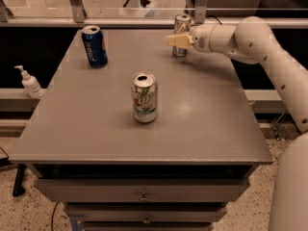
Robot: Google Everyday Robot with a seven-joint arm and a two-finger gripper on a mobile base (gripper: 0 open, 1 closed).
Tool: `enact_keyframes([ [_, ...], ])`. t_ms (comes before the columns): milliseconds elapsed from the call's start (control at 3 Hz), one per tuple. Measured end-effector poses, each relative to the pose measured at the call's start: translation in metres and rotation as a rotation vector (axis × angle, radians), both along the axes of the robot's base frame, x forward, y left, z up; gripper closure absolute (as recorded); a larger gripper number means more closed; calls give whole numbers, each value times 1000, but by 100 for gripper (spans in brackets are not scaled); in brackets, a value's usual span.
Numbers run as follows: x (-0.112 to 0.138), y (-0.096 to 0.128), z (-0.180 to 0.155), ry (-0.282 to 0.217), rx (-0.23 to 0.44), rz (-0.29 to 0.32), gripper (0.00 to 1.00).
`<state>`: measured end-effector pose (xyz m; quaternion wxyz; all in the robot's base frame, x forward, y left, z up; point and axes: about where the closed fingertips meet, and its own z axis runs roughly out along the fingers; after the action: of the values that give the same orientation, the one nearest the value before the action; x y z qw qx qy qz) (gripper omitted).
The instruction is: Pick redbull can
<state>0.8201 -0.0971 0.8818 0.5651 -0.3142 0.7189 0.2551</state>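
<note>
The redbull can (pixel 182 22) is a slim silver-grey can standing upright at the far edge of the grey table (pixel 96 124), right of centre. My gripper (pixel 177 40) reaches in from the right on the white arm (pixel 250 37) and sits level across the front of the can's middle, hiding that part. The can's top and its base still show above and below the gripper. The can stands on the table.
A dark blue Pepsi can (pixel 94 45) stands at the far left of the table. A white-and-green 7up can (pixel 144 97) stands near the centre. A soap dispenser (pixel 30 83) stands on a ledge left of the table. A rail with glass runs behind the table.
</note>
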Motion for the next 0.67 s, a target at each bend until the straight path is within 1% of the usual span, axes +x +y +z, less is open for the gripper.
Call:
enact_keyframes([
  [333,1,0,1,-8,67,13,65],
  [667,-3,-2,9,-31,108,27,88],
])
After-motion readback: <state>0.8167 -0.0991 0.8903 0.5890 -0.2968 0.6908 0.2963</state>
